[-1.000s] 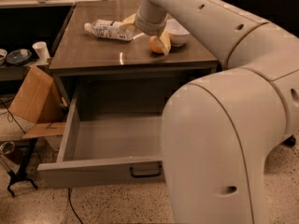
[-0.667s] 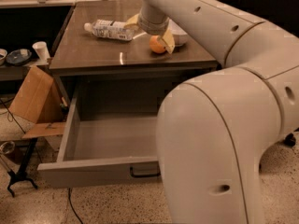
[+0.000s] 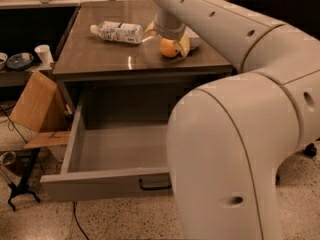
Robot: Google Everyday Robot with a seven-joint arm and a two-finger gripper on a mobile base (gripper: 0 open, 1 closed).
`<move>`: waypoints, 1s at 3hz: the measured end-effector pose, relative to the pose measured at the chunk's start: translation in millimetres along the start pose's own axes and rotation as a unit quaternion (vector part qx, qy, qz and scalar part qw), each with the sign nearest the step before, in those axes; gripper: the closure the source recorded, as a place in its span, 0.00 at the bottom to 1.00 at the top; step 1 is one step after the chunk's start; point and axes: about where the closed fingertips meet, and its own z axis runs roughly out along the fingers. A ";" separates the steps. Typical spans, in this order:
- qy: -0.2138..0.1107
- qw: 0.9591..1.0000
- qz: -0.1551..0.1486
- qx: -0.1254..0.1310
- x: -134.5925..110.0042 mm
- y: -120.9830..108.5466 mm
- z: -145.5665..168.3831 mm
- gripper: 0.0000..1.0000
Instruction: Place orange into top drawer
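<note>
The orange [image 3: 169, 48] rests on the brown tabletop [image 3: 100, 56], near its right front. My gripper [image 3: 167, 42] reaches down over it from above, open, with one pale finger [image 3: 149, 31] to the orange's left and the other [image 3: 185, 44] against its right side. The top drawer [image 3: 125, 149] is pulled wide open below the tabletop and is empty inside. Its grey front panel has a dark handle [image 3: 155, 185]. The arm's large white body [image 3: 225, 149] covers the drawer's right part.
A plastic bottle [image 3: 117, 32] lies on its side on the tabletop, left of the orange. A white bowl [image 3: 196, 42] peeks out behind the gripper. A cardboard box [image 3: 35, 104] leans at the left beside the drawer. A paper cup [image 3: 43, 54] stands on a side shelf.
The arm has swung nearer and now covers more of the drawer's right side. The gripper has shifted sideways around the orange. The orange stays on the tabletop.
</note>
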 end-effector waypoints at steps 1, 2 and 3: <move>-0.010 1.000 -0.004 -0.005 -1.7 -6.7 -6.2 0.50; -0.014 1.000 -0.008 -0.010 -1.1 -8.6 -12.4 0.73; -0.012 1.000 -0.017 -0.016 1.9 -22.3 -28.4 0.96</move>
